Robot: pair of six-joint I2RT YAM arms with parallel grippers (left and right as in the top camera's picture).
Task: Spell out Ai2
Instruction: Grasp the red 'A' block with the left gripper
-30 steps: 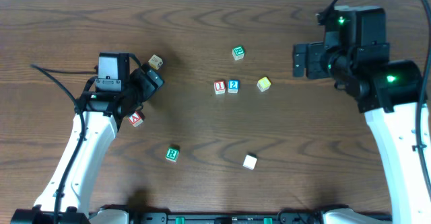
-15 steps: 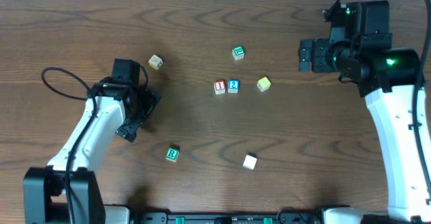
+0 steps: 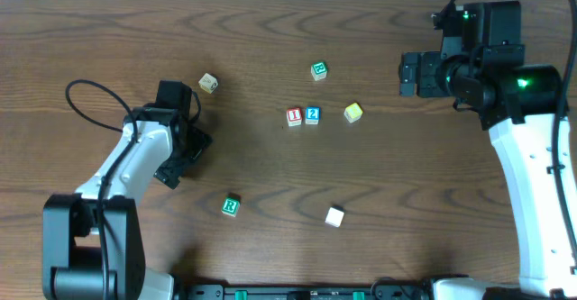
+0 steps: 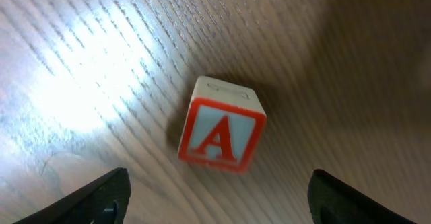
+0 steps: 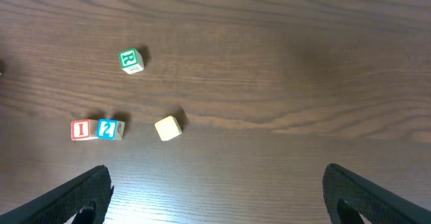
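The red A block (image 4: 221,135) lies on the table just ahead of my open left gripper (image 4: 215,204); in the overhead view the left gripper (image 3: 180,156) hangs over it and hides it. The red 1 block (image 3: 294,116) and the blue 2 block (image 3: 312,114) sit side by side at the table's middle, touching; they also show in the right wrist view, the 1 block (image 5: 81,130) left of the 2 block (image 5: 106,128). My right gripper (image 3: 416,73) is open and empty at the far right, its fingertips (image 5: 215,197) wide apart.
A green block (image 3: 318,70) lies behind the pair, a yellow block (image 3: 353,113) to their right, a beige block (image 3: 208,83) at the left rear, a green R block (image 3: 231,205) and a white block (image 3: 334,215) near the front.
My left arm swung in and lowered over the A block, which now is hidden under it in the overhead view. The right arm shifted slightly, then held still.
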